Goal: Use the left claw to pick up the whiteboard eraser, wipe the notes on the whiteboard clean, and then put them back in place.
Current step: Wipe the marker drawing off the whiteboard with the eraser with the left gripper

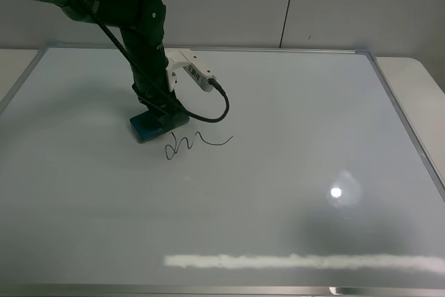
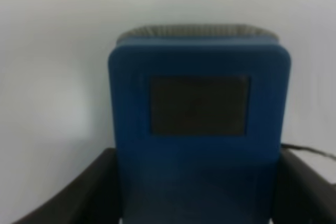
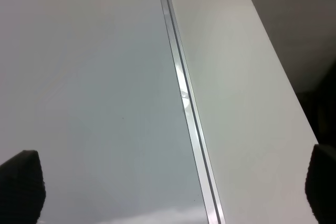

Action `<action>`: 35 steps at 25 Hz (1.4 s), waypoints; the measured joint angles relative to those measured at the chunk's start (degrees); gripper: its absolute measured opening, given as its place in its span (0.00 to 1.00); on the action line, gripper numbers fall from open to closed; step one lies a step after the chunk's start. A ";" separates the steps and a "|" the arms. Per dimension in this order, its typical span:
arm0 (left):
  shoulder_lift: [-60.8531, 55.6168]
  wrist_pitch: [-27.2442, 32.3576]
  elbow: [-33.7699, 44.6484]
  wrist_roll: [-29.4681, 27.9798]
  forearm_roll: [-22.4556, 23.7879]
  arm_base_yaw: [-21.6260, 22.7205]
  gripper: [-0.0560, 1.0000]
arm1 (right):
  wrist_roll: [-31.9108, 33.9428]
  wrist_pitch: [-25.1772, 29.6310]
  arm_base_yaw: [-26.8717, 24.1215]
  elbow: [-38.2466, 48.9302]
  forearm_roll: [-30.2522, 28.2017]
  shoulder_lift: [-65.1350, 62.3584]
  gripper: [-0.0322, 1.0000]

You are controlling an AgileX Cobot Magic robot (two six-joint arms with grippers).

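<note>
Well, the left claw (image 1: 158,119) is down on the whiteboard (image 1: 292,95), and its jaws hug the whiteboard eraser (image 1: 146,131) from both sides. In the left wrist view a black finger (image 2: 79,192) shows on each side of the blue block, and one dark square patch sits on the block's top. The eraser lies flat on the board, in the back left part of it.

The notes (image 1: 191,142) are just beside the eraser, on the side nearer the front of the board. The black scribble looks whole, with its wavy tail running off to the right. I cannot tell if the eraser's edge touches the ink.

A white box (image 1: 191,72) sticks out from the wrist, and a black cable (image 1: 217,110) loops down from it, just over the board.

Around the notes the board is bare white, with lots of room to the right and toward the front. The left edge is closer to the eraser than the right edge.

Over by the right edge, the right gripper (image 3: 170,184) hangs with its jaws wide and holds nothing. Under it the silver frame (image 3: 184,93) runs between the board and the white table (image 3: 247,77).
</note>
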 joint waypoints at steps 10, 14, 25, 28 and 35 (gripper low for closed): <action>0.07 1.59 0.00 -9.01 -0.82 -7.17 0.58 | 0.00 0.00 0.00 0.00 0.00 0.00 0.99; 0.45 1.77 0.00 -11.33 -1.22 -13.94 0.58 | 0.00 0.00 0.00 0.00 0.00 0.00 0.99; 0.55 0.44 0.00 -13.49 -8.35 -27.44 0.58 | 0.00 0.00 0.00 0.00 0.00 0.00 0.99; 0.55 0.27 0.00 -14.48 -7.16 -27.38 0.58 | 0.00 0.00 0.00 0.00 0.00 0.00 0.99; 0.87 0.17 -0.61 -18.05 -1.49 -23.08 0.58 | 0.00 0.00 0.00 0.00 0.00 0.00 0.99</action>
